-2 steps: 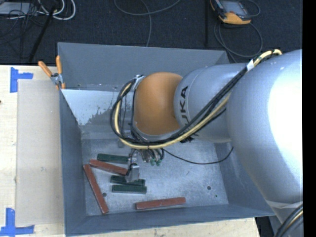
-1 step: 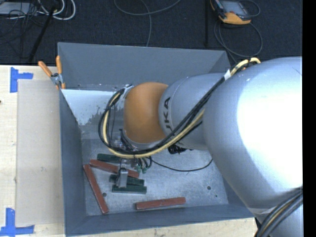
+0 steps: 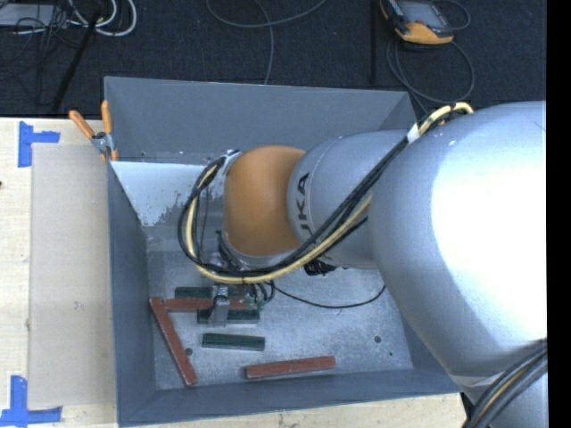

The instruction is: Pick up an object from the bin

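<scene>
Okay, the arm comes in from the right, its orange wrist cover over the middle of the grey bin. The end effector is low on the bin floor, left of centre, at the right end of a short red-brown strip, with a dark green bar just beyond it. Released or clenched: cannot tell. Another green bar lies nearer. A diagonal red-brown stick lies left, and a long red-brown stick is by the near wall.
</scene>
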